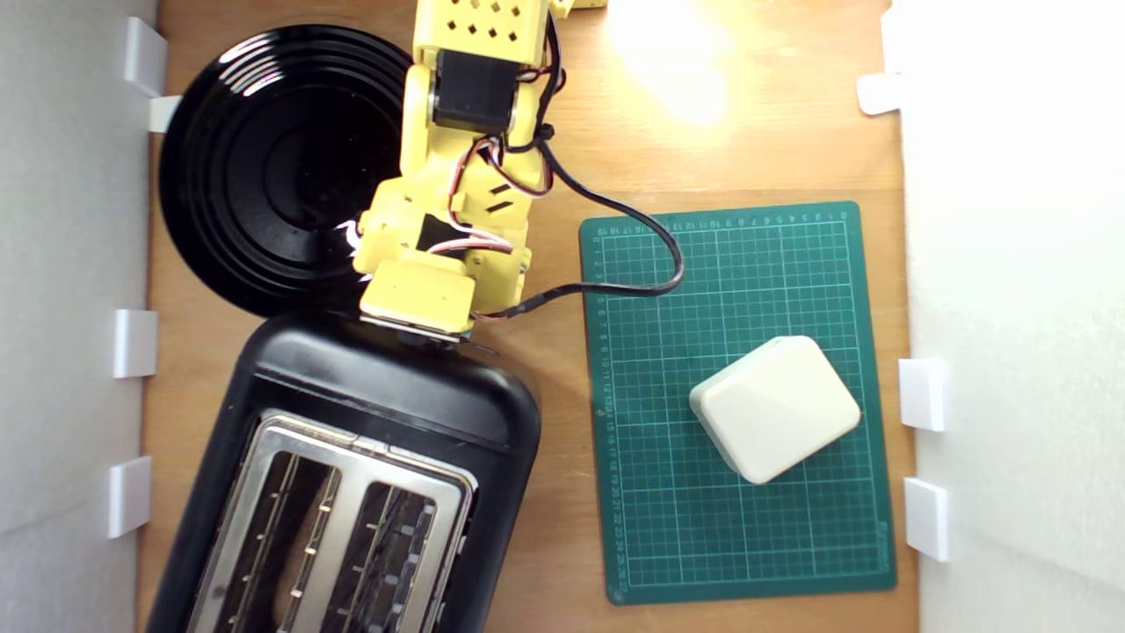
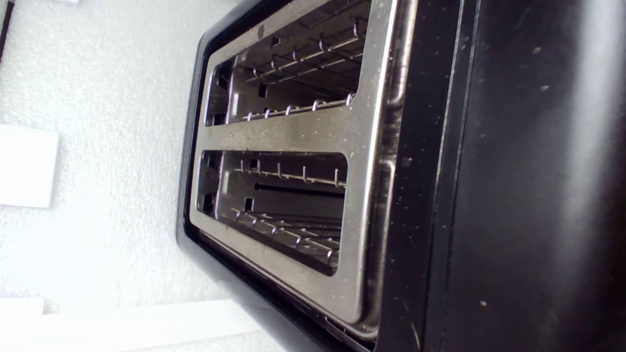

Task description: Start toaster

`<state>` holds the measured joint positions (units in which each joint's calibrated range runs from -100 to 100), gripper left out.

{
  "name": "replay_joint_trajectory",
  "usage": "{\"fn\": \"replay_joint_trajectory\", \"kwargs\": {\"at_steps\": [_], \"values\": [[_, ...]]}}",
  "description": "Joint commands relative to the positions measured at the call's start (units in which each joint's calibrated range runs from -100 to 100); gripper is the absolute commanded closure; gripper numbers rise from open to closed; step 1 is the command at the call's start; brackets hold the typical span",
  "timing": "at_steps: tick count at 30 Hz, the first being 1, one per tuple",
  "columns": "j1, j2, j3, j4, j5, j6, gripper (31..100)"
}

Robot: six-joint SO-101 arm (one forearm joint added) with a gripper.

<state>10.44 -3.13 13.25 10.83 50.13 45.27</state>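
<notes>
Along the desk's left edge in the exterior view I see white foam clips (image 1: 134, 342), and next to them, toward the far left corner, the round black plate (image 1: 264, 167). Just below it the toaster (image 1: 352, 457) lies at the near left corner, turned a little, with its silver top plate (image 1: 352, 492) and two empty slots facing up. My yellow arm (image 1: 457, 176) reaches down from the far edge, and its wrist block sits right over the toaster's far end. The claw itself is hidden under the wrist, so I cannot tell if it is open or closed; the wrist view shows only the toaster's black shell (image 2: 513, 195) very close, and the slots (image 2: 283, 205) beyond it. I judge the claw is at this end wall or touching it, where the lever should be, but I cannot see the lever in either view. To do this step well, I would press straight down along the end wall, slowly, and keep the push in line with the lever track so the toaster does not slide or tip. Further right, the green cutting mat (image 1: 738, 404) carries a white rounded block (image 1: 773, 409), well apart from the toaster.
</notes>
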Motion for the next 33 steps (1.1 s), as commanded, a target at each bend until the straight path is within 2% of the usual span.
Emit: {"fn": "replay_joint_trajectory", "kwargs": {"at_steps": [1,7,14,23,33], "values": [[1.47,1.71,-0.03,0.14,-2.55,0.41,98.8],[1.15,1.71,1.06,-0.04,-2.55,0.47,98.8],[0.59,0.79,9.78,0.33,-7.52,0.57,98.8],[0.51,0.79,14.23,0.71,-8.11,0.52,98.8],[0.51,-0.95,25.05,0.89,-16.34,0.57,98.8]]}}
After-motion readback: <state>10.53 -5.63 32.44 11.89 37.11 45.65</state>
